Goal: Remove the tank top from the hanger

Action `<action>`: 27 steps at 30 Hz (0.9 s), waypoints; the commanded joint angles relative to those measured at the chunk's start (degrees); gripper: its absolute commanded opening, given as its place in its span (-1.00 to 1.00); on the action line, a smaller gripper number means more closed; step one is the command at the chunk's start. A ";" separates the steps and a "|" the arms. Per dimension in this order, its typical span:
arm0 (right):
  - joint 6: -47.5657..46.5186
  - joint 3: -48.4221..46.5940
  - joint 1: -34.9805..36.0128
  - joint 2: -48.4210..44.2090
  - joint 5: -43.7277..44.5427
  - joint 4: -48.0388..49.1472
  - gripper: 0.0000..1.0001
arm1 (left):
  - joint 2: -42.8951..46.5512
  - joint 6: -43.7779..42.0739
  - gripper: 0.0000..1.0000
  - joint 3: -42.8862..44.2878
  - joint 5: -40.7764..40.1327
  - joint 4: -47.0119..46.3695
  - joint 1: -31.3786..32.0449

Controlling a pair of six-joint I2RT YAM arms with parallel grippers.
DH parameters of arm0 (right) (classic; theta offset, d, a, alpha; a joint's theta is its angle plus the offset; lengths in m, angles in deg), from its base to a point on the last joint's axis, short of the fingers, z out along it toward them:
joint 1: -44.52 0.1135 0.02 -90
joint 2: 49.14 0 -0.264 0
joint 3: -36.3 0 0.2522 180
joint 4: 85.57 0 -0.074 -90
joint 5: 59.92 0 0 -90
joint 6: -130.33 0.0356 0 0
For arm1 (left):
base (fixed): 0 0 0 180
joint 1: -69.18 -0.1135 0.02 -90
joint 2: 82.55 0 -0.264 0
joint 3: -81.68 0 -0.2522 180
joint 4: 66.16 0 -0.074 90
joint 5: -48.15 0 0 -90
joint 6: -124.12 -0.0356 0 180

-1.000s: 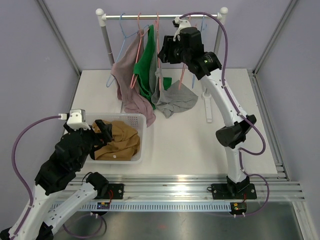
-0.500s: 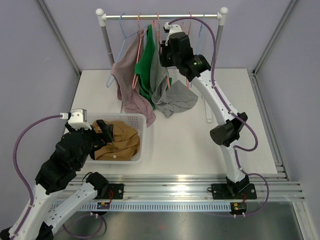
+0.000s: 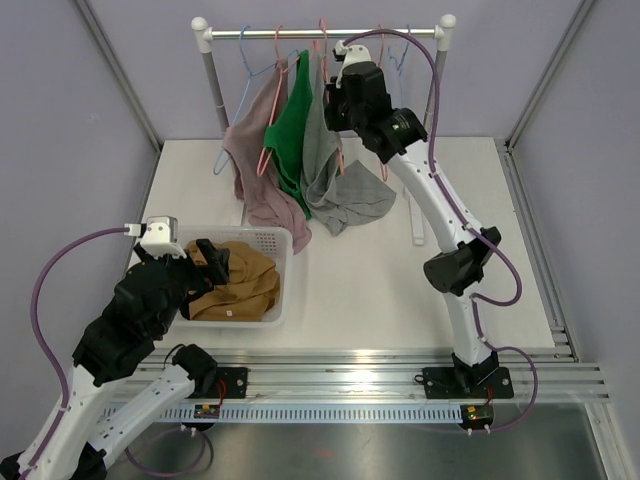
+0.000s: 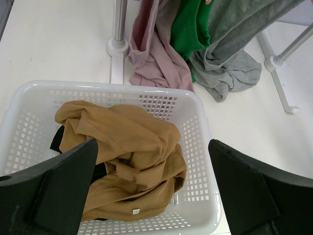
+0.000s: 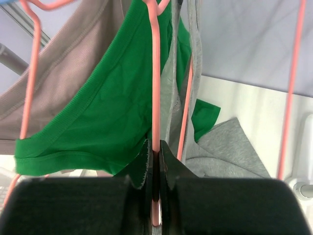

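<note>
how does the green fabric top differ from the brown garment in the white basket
The green fabric top hangs from the metal rail; the mustard-brown garment lies crumpled in the white plastic basket. The top is at the table's far side, the garment nearer. Both are plain-coloured.

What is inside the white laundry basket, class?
Inside the white laundry basket lies a crumpled mustard-brown garment, with something black showing beneath it. The rest of the black item and the basket floor are covered.

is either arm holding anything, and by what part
The right end effector is shut on a pink hanger, pinching a straight wire of it. The left end effector is open, holding nothing.
</note>
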 commanded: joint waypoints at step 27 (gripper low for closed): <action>5.27 44.56 0.33 -57.39 -18.62 -8.66 -1.00 | -4.06 1.68 0.98 3.33 19.44 -12.87 -0.20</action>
